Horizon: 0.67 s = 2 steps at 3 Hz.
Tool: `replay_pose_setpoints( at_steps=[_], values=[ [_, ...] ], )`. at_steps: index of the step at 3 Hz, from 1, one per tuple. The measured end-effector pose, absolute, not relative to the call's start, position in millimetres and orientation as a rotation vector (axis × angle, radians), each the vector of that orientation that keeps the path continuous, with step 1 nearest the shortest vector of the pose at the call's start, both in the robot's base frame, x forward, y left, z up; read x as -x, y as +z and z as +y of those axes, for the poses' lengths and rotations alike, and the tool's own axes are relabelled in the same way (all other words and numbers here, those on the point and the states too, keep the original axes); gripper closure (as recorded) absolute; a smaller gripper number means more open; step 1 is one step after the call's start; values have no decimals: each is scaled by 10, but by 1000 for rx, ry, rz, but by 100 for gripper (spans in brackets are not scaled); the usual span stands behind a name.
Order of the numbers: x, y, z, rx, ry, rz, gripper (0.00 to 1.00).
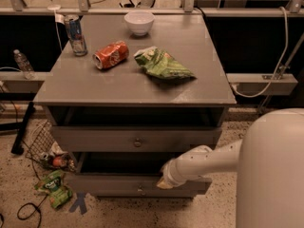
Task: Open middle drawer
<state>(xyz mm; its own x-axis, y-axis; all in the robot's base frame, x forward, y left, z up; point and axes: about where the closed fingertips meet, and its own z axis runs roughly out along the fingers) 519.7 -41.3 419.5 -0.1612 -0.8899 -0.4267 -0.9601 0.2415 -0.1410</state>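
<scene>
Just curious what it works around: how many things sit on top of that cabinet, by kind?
Cans: 2, upright can and tipped can
Bowls: 1
Snack bags: 1
Total: 4
The gripper is lower, at the middle drawer.

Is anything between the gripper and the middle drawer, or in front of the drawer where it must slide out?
Nothing visible. The gripper is at the top edge of the middle drawer, right of its knob. The green packet on the floor lies left of its path.
</scene>
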Motion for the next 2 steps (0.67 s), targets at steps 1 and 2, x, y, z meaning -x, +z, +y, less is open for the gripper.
replay_pose_setpoints(
  at_steps=[1,2],
  values=[
    [-5197,4195,-413,1692,225,2100,100],
    [-4575,4025,-414,1634,317,2143,100]
  ],
)
